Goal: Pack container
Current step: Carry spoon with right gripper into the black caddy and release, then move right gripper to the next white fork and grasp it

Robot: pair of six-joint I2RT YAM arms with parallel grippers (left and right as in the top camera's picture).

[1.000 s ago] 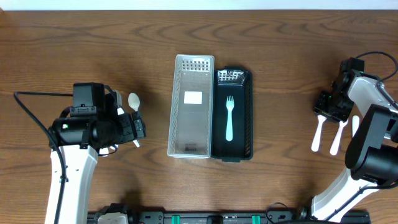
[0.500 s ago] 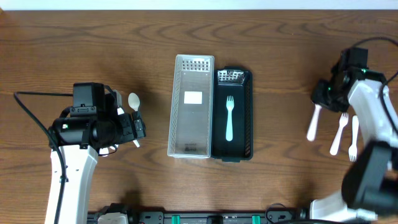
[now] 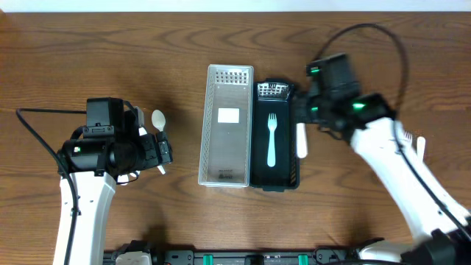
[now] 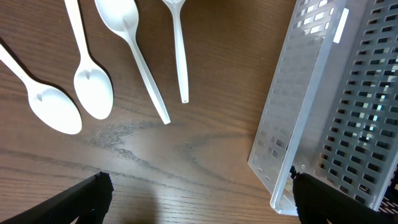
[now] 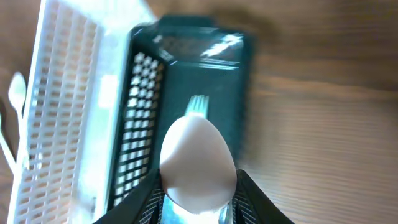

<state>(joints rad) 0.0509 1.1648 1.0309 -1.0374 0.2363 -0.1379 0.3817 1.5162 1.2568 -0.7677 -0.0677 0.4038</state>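
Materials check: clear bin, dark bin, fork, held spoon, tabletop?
Clear bin: translucent moulded plastic, perforated walls, glossy.
Dark bin: apparently the same plastic, opaque, glare on its end.
Fork: pale mint plastic, thin, smooth.
Spoon: white plastic, smooth sheen.
Tabletop: brown wood grain, maybe laminate, satin.

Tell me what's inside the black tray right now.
One pale fork lies lengthwise in the black tray. The right gripper, a white spoon in its jaws, hides the tray's far right corner.

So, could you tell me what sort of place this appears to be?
Likely a robotics lab bench: a wooden table, cabled robot arms, and plastic spoons beside a perforated white bin, staged for packing.
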